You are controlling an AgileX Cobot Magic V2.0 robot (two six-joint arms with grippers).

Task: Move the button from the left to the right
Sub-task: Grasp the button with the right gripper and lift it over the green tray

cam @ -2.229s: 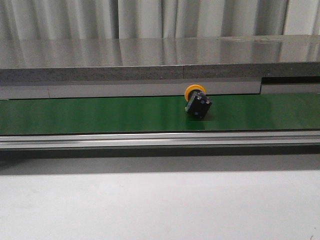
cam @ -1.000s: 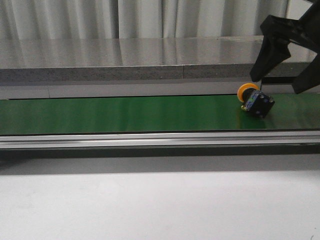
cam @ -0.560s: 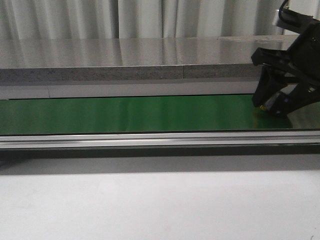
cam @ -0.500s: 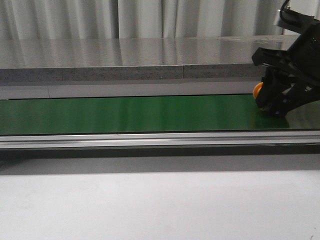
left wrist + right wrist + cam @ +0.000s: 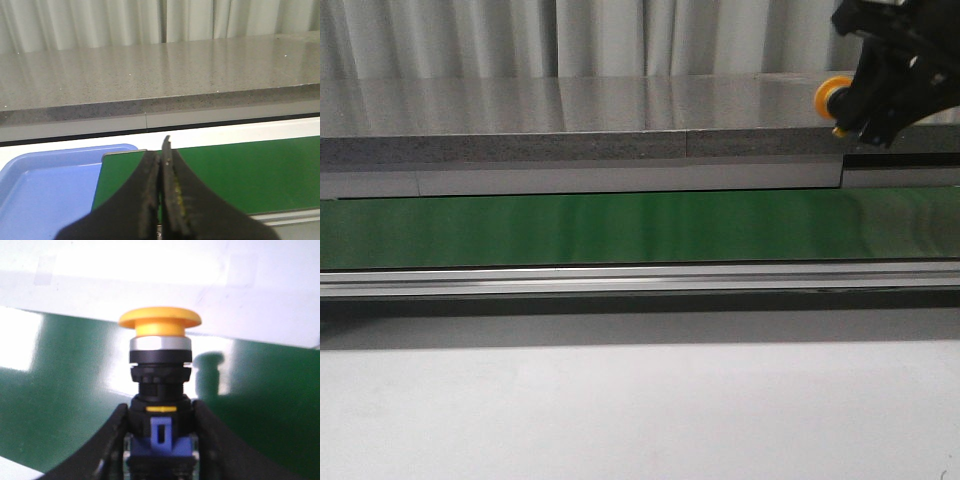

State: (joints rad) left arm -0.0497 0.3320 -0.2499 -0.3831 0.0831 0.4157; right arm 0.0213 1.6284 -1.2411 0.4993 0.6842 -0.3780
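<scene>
1. The right end effector (image 5: 865, 100) is clamped on the black body of the push-button (image 5: 834, 98), which hangs in the air above the far right end of the green conveyor belt (image 5: 620, 228), well clear of it.
2. In the right wrist view the fingers (image 5: 112, 440) pinch the body low down, the yellow cap (image 5: 160, 320) pointing away from them (a steady-looking hold).
3. The left end effector (image 5: 161, 200) is pressed together on nothing, over the belt's left end beside a blue tray (image 5: 45, 185).
4. To do the carry well, I judge, keep the squeeze constant, travel smoothly rightward, and lower until the body rests on a surface before releasing.
</scene>
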